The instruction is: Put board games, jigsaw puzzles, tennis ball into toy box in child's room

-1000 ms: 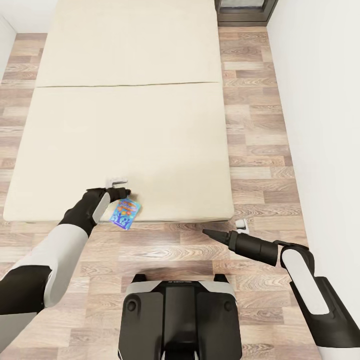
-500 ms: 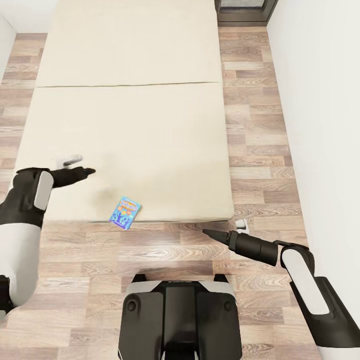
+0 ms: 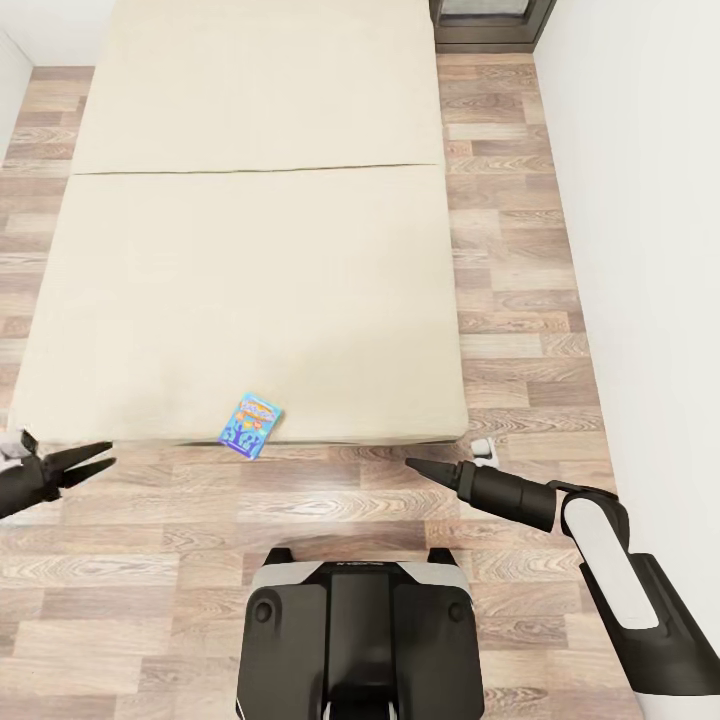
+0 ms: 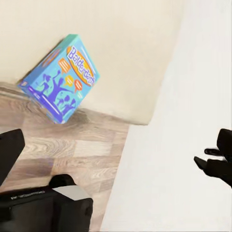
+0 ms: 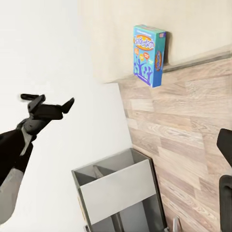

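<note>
Bed (image 3: 250, 290) near edge carries the small board game (image 3: 250, 425), overhanging, at two o'clock from the nearer, spread left tool (image 3: 95, 464); right tool (image 3: 412, 464) is open.

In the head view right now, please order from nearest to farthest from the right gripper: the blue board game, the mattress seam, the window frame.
From the right gripper:
1. Blue board game: on the near edge of the bed, toward the robot's left.
2. Mattress seam: across the bed, farther ahead.
3. Window frame: at the far end of the room.
</note>
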`<state>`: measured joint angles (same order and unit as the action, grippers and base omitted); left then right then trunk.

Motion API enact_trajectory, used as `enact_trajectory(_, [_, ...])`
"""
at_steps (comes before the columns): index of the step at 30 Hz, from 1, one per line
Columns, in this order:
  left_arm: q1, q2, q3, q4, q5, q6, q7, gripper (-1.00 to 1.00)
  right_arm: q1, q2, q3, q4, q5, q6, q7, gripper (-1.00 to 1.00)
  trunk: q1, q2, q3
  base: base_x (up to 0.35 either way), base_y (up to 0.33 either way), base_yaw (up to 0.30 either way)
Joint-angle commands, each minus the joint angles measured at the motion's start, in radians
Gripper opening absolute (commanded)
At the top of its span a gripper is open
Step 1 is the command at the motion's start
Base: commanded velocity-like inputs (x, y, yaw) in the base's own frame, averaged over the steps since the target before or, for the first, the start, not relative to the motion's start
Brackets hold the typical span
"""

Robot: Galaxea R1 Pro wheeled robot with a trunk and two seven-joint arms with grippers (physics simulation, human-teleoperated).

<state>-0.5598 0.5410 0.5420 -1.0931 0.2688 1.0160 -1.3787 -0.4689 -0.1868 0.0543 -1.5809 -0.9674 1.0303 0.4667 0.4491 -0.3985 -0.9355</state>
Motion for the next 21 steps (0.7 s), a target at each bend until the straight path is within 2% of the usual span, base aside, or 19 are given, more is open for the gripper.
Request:
enact_trajectory(1, [0.06,0.002,0.003,-0.001,0.002,-0.018,-0.063,1.0,0.0,0.0,0.0,0.0,0.008,0.001,0.007,1.0,0.001,-0.002,-0.001,0.0,0.0,0.0])
enact_trajectory(2, [0.105,0.003,0.004,0.003,0.003,-0.053,-0.105,1.0,0.0,0.0,0.0,0.001,0.008,0.001,0.004,1.0,0.001,-0.002,-0.001,0.0,0.0,0.0])
enact_trajectory(4, [0.152,0.002,0.006,0.007,0.006,-0.103,-0.141,1.0,0.0,0.0,0.0,0.002,0.008,0.001,-0.004,1.0,0.001,-0.002,-0.001,0.0,0.0,0.0])
enact_trajectory(7, [0.188,0.001,0.008,0.011,0.008,-0.146,-0.169,1.0,0.0,0.0,0.001,0.002,0.009,-0.003,-0.02,1.0,0.001,-0.002,-0.001,0.0,0.0,0.0])
enact_trajectory(16, [0.201,-0.001,0.006,0.012,0.01,-0.168,-0.192,1.0,0.0,0.0,0.002,-0.001,0.007,-0.063,-0.041,1.0,0.001,-0.002,0.002,0.0,0.0,0.0])
enact_trajectory(21, [0.202,-0.004,0.004,0.012,0.007,-0.172,-0.192,1.0,0.037,-0.007,-0.002,0.006,0.008,-0.069,-0.041,1.0,0.001,-0.002,0.009,0.0,0.0,0.0])
